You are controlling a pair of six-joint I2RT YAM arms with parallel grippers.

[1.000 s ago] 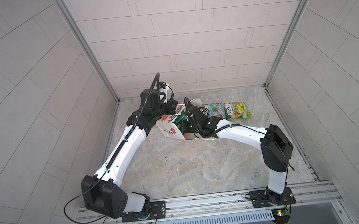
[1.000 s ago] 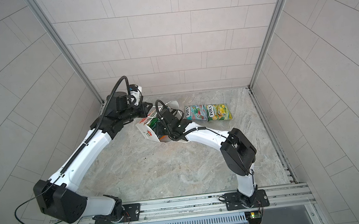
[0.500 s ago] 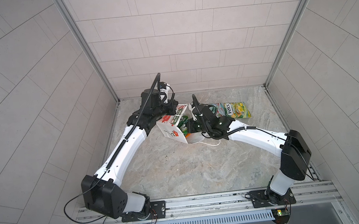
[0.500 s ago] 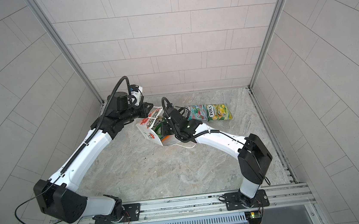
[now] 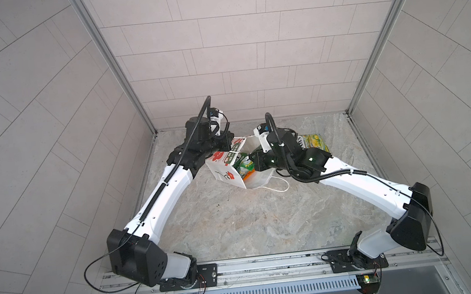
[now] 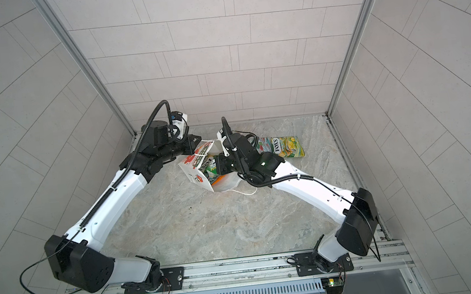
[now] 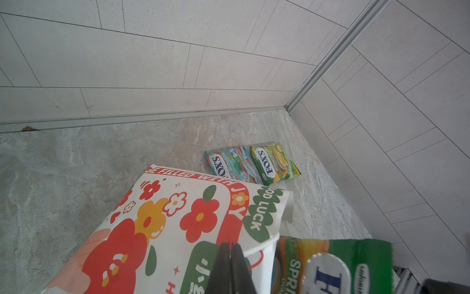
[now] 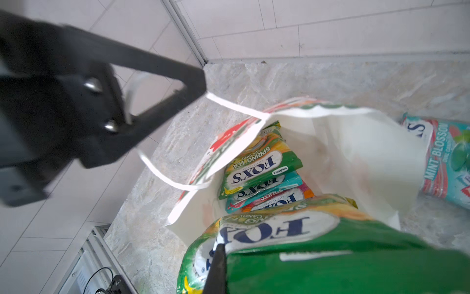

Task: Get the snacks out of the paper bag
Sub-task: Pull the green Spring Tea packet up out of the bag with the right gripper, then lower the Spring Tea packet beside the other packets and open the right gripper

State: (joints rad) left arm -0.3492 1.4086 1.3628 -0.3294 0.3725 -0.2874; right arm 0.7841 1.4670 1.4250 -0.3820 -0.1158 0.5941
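I'm pulling a green snack (image 8: 343,262) from the paper bag (image 8: 356,142), right gripper (image 8: 220,248) grasping it, left gripper (image 7: 231,254) clenching the handle (image 8: 236,107); next, carrying it clear.

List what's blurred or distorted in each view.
Right wrist view: left gripper and the gripped green packet are soft, packets in the paper bag sharp. Left wrist view: that packet blurs too. Both top views: even light, sharp, walls straight.
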